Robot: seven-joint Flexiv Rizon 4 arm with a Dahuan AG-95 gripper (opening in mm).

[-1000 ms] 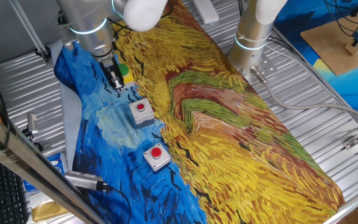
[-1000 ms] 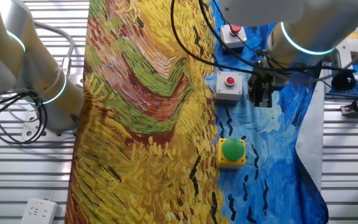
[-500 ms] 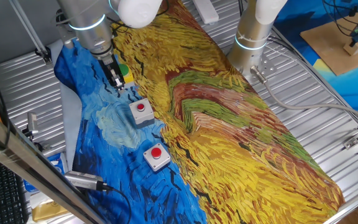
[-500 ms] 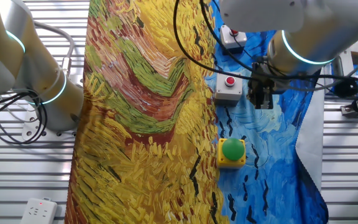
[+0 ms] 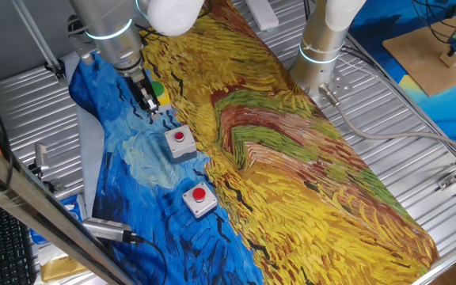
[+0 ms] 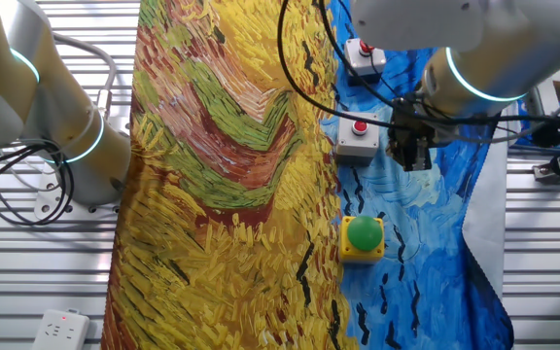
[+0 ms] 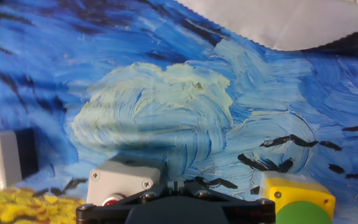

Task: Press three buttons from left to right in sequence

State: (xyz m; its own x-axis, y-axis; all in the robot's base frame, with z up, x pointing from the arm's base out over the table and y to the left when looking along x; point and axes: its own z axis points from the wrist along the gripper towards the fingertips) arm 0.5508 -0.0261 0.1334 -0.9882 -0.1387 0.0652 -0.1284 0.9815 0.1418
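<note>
There are three buttons on the painted cloth (image 5: 291,158). One is the green button (image 6: 364,234) on a yellow box. The other two have red tops on grey boxes: the middle red button (image 6: 359,129) and the far red button (image 6: 366,51). They sit in a row along the edge where the blue part of the cloth meets the yellow part.

The gripper (image 6: 408,156) hangs over the blue part, just beside the middle red button and not touching it. The green button is a bit away from the gripper, on the side away from the far red button. The fingers are pressed together. A second robot arm (image 5: 323,39) stands beside the cloth.
</note>
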